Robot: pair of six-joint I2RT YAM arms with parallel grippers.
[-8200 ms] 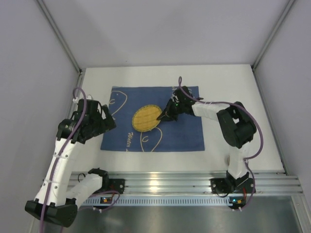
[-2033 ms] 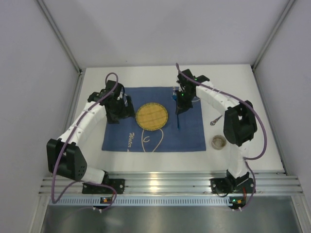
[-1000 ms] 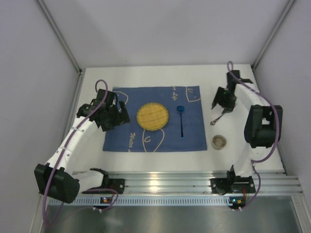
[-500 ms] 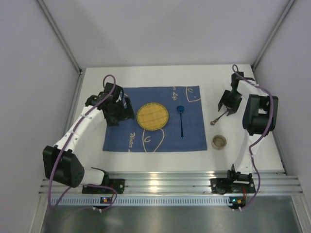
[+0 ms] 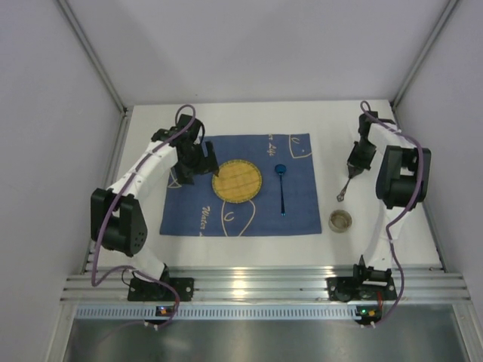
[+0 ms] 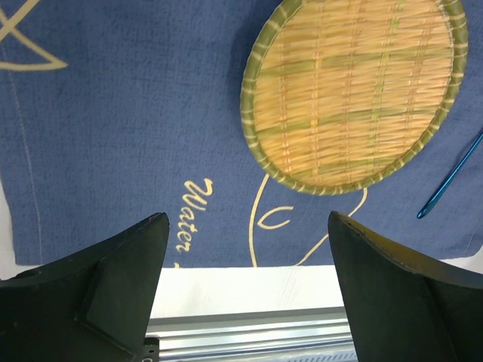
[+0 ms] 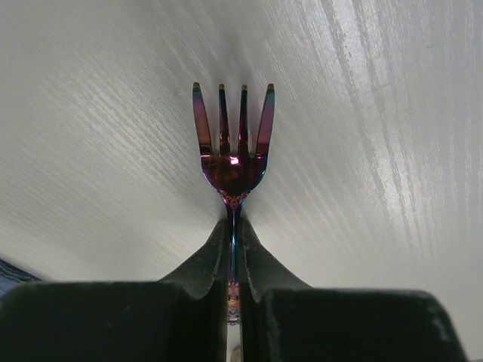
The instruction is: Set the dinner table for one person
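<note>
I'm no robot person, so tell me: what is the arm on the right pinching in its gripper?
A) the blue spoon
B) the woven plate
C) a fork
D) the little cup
C: the right wrist view shows the right gripper shut on the handle of the fork, tines pointing away, while the blue spoon lies free on the blue mat.

Bright, even overhead light with faint soft shadows; a small glint on the sharp fork [image 7: 232,170]

Right jaws, parted before, now clamped on fork [image 7: 232,162]; left jaws shifted closer to woven plate [image 6: 355,90].
</note>
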